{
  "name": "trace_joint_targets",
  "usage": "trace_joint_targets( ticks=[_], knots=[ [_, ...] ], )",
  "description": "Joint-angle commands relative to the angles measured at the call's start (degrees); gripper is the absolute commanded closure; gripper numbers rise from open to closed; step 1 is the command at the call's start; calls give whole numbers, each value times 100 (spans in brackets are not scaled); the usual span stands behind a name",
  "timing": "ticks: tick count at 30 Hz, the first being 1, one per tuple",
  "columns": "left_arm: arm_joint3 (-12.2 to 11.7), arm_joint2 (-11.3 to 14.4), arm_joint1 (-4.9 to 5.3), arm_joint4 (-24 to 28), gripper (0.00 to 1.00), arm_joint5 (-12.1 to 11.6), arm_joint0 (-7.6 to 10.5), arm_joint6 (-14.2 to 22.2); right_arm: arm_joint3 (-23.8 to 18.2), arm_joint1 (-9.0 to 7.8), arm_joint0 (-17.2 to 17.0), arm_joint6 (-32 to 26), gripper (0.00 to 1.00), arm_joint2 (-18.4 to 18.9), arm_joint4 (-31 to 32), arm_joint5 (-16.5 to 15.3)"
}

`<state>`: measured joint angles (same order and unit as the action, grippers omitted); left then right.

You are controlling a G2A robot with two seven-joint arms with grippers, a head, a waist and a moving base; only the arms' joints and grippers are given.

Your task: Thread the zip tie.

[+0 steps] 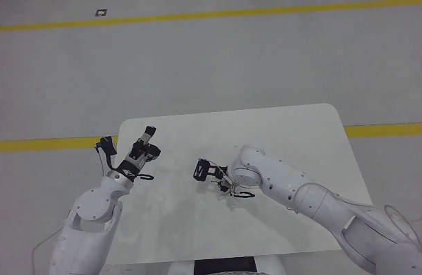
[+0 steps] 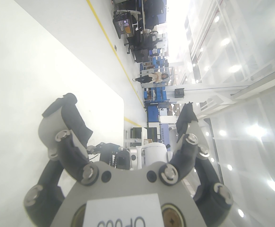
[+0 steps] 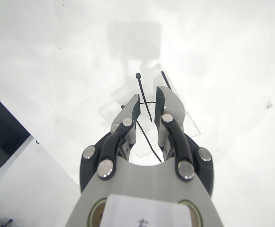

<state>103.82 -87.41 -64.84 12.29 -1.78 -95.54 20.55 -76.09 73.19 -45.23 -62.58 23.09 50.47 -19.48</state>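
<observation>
You have two grippers, one table (image 1: 266, 124) and one clear plate (image 3: 189, 121), which lies flat near the table's middle. The plate is the only thing carrying anything, and all the zip ties you can see lie on it. Three black ones can be counted. The first tie (image 3: 143, 95) has its square head pointing away from the wrist and its strap running back between the fingers. Of the second tie (image 3: 166, 80), a short length shows past the fingertip before it goes behind that finger. The third tie (image 3: 149, 142) is a long strap that slants under the gripper's body and ends in a pointed tip near the plate's edge. A thin black line also crosses between the fingers, and a small black head (image 3: 122, 106) sits beside one of them; you cannot tell which tie these belong to, so the count may be off. Your right gripper (image 3: 148, 93) hangs over the plate with its fingers (image 3: 160, 102) apart, one on each side of the first tie and clamped on nothing; whether the tips touch the plate cannot be made out. Your left gripper (image 2: 126, 105) is over the table's left edge, well apart from the plate, with its fingers spread wide and nothing between them.
</observation>
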Motion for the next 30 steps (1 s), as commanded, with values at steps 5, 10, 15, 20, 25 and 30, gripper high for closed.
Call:
trace_joint_targets(
  ticks=[5, 10, 15, 20, 25, 30],
  knots=[
    [0, 0, 0, 0, 0, 0, 0, 0, 103, 38, 35, 40, 90, -55, -23, 0],
    [0, 0, 0, 0, 0, 0, 0, 0, 171, 54, 49, 49, 100, -40, -16, 0],
    [0, 0, 0, 0, 0, 0, 0, 0, 89, 40, 20, -35, 100, 81, -20, 50],
    [0, 0, 0, 0, 0, 0, 0, 0, -282, -29, -52, -229, 100, 269, 23, 178],
    [0, 0, 0, 0, 0, 0, 0, 0, -806, -183, -243, -311, 100, 664, -49, 307],
    [0, 0, 0, 0, 0, 0, 0, 0, -1184, -376, -602, -61, 100, 1303, -455, 488]
  ],
)
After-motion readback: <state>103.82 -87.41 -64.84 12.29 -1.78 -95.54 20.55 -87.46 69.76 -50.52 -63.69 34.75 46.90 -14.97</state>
